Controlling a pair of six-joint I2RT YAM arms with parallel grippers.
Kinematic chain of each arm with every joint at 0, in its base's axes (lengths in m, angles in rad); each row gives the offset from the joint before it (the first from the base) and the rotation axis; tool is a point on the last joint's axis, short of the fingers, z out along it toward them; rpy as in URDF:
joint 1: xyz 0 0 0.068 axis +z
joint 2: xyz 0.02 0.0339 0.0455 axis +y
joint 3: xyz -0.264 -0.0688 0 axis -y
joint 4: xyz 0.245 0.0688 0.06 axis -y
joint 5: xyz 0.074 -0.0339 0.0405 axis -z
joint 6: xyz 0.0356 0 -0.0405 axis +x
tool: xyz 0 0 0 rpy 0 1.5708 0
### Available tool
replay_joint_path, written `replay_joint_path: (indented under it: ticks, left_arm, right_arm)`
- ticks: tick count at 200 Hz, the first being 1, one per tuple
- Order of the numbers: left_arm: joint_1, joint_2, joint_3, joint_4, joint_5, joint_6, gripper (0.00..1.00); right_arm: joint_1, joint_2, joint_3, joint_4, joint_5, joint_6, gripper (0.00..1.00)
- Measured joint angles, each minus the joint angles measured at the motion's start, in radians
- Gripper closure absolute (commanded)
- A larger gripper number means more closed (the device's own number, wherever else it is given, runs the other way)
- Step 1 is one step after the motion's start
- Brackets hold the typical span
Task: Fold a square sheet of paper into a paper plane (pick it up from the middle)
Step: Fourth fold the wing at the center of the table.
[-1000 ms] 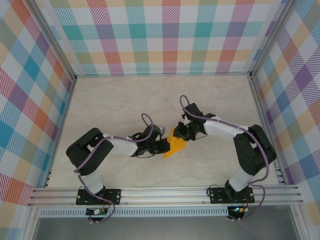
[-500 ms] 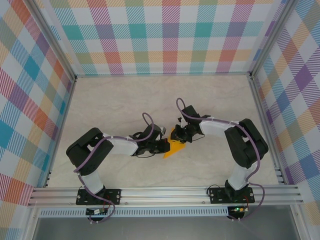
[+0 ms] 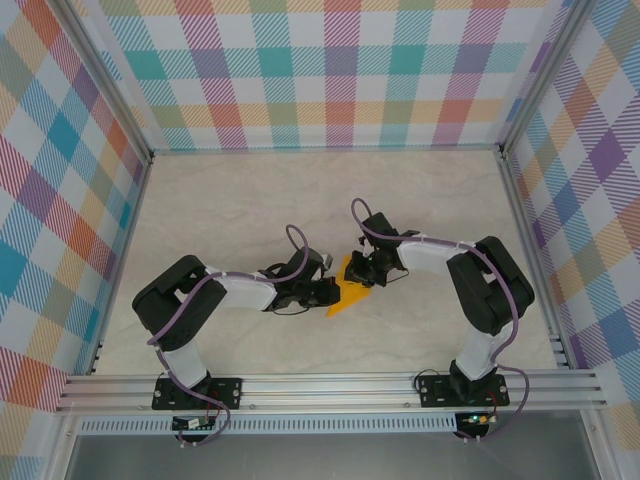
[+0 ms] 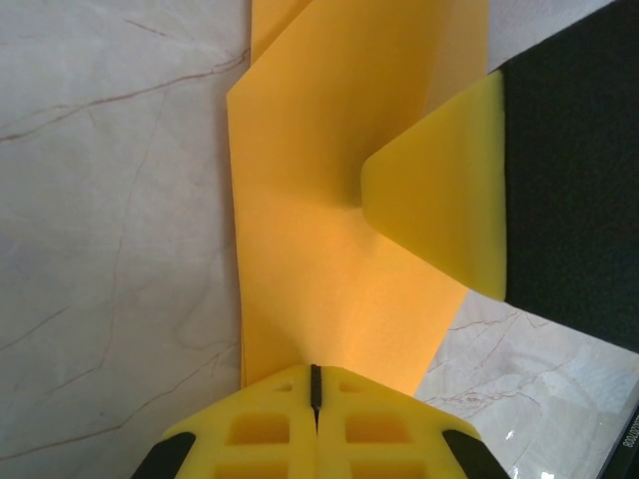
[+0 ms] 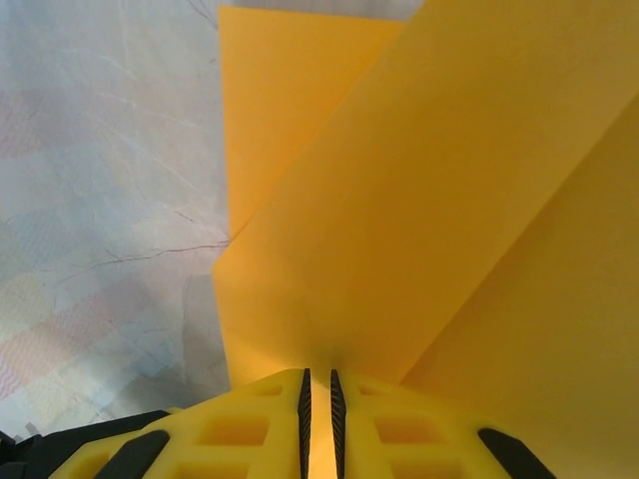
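Thin orange-yellow paper sheet [image 3: 347,293], partly folded to a wedge with its tip toward 7 o'clock, sits on the pale marble-look worktop [image 3: 240,200] a bit toward 6 o'clock from centre. Not a plane yet; mid-fold by the look of it.

Left claw [image 3: 328,292] is at the sheet's 9 o'clock, clenched on the paper edge; in the left wrist view its jaws meet with no gap and the sheet runs out from under them. Right claw [image 3: 361,274] is at the sheet's 1 o'clock, jaws down to a thin slit with paper showing beneath it, so pressing on the sheet, not gripping it. Its yellow pad [image 4: 439,215] presses a dent into the raised flap.

To do the step well:
- left claw acts as the anchor, no slip
- right claw takes the flap over so edges line up before pressing
- press along the crease, not across
- low, slow moves, since thin paper tears or buckles between two claws
- don't pull the claws apart

Exact fold line is hard to tell here.
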Motion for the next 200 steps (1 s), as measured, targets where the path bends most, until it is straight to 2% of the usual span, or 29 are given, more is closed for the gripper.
replay_joint_path:
  ticks: [30,78,119,200]
  left_arm:
    - [0.0,-0.001,0.0,0.0,0.004,0.003,0.98]
    - [0.008,-0.083,0.0,-0.053,-0.001,-0.01,0.86]
    - [0.018,-0.147,-0.001,-0.032,-0.015,-0.044,0.87]
    - [0.018,-0.052,-0.006,0.011,0.007,-0.083,0.89]
  right_arm:
    - [0.0,0.01,0.0,0.0,0.0,0.014,0.84]
    - [0.0,0.01,0.0,0.0,0.0,0.021,0.84]
    - [0.0,0.01,0.0,-0.001,0.0,0.022,0.85]
    - [0.0,0.008,0.0,-0.001,0.004,0.041,0.85]
